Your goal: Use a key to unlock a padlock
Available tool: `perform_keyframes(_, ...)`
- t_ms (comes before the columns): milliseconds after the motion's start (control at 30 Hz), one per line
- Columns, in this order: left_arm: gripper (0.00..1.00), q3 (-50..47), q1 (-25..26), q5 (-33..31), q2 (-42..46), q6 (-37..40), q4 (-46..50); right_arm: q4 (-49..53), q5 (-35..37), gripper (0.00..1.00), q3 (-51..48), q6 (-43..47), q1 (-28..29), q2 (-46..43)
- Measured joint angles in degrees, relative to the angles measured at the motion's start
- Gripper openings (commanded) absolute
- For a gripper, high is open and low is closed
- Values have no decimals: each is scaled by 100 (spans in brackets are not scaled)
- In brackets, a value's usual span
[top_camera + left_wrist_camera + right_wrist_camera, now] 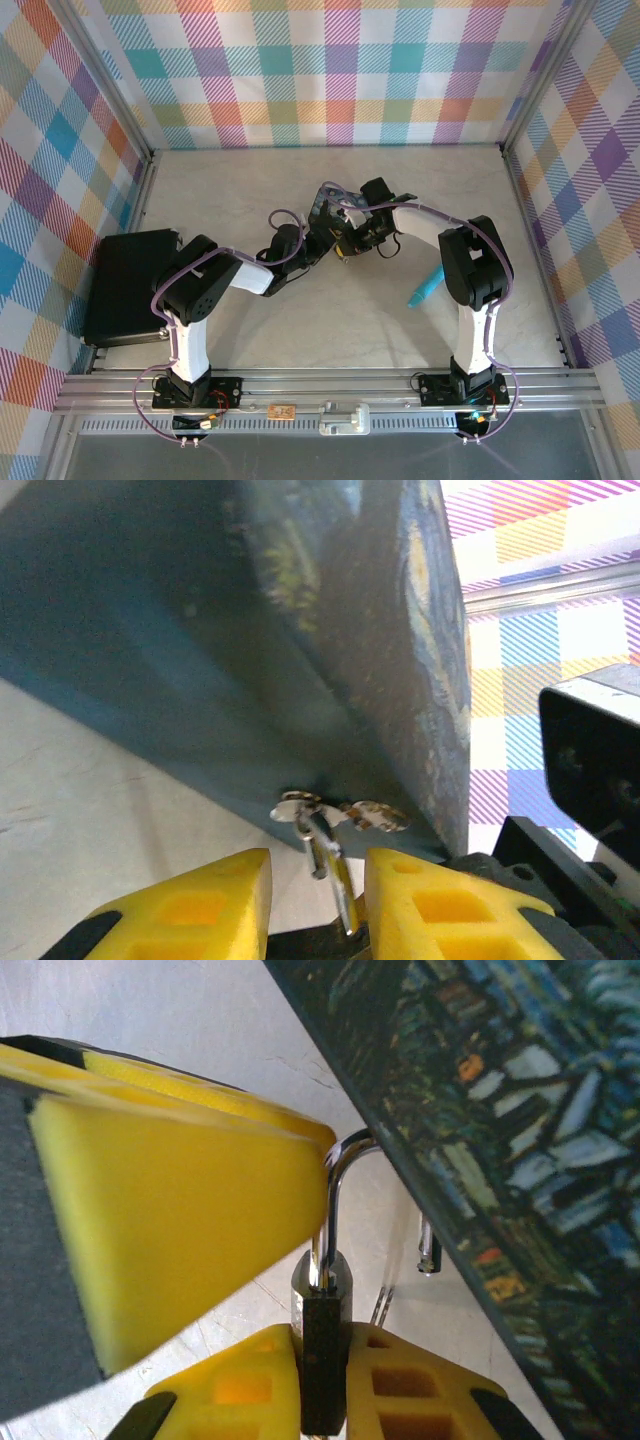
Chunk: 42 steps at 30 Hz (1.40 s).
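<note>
The padlock [322, 1360] has a dark body and stands upright, with my right gripper [322, 1335] shut on it. Its silvery shackle [335, 1175] arches up behind the edge of the blue painted tin [520, 1110], and the shackle's free end [428, 1250] hangs clear of the body. A yellow finger [180, 1210] of my left gripper sits against the shackle. In the left wrist view the padlock's open shackle stands between the fingers of my left gripper [318, 865]. A gap shows on each side of it. A metal clasp lies at the tin's [250, 630] lower edge. From above, both grippers meet at mid-table [335, 238].
A turquoise stick [424, 290] lies on the table beside the right arm. A black box [130, 285] sits at the left edge. Checked walls [330, 70] close the table on three sides. The right arm's black housing [590, 750] is close by on the right of the left wrist view.
</note>
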State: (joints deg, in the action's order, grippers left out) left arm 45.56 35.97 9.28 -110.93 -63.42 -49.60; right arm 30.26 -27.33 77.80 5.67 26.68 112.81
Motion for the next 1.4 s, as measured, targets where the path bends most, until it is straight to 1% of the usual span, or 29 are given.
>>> perform_keyframes(200,29,120,72,-44,-68,-24,-2,-2,-20,0,0,0,0,13)
perform_keyframes(367,10,201,70,-96,-188,-33,24,-11,-9,0,0,-2,0,13)
perform_keyframes(533,1,260,76,-96,-260,-74,-11,-28,46,0,-2,-4,-11,55)
perform_keyframes(600,0,267,76,-98,-273,-92,-11,-35,50,0,-2,-7,-11,63)
perform_keyframes(633,0,269,76,-101,-282,-96,-17,-39,59,3,-2,-7,-11,63)
perform_keyframes(767,0,282,76,-118,-313,-127,-50,-46,96,39,-17,-170,-9,63)
perform_keyframes(833,0,282,74,-214,-332,-114,-37,-24,90,48,-76,-365,-9,-9)
perform_keyframes(900,0,282,72,-295,-345,-109,-46,-81,173,52,-216,-664,-9,-212)
perform_keyframes(1000,0,267,83,-402,-345,-111,-52,-109,356,56,-494,-1257,-24,-737)
perform_keyframes(1033,0,262,98,-446,-345,-111,-61,-118,461,59,-575,-1508,-37,-946)
perform_keyframes(1067,0,256,103,-494,-345,-116,-79,-162,588,66,-658,-1755,-57,-1137)
perform_keyframes(1167,0,219,114,-636,-345,-138,-153,-365,1058,77,-901,-2446,-195,-1615)
perform_keyframes(1267,0,175,116,-769,-345,-175,-205,-564,1513,78,-940,-2940,-295,-1694)
perform_keyframes(1400,0,109,146,-968,-345,-247,-319,-815,2044,78,-909,-3456,-363,-1526)
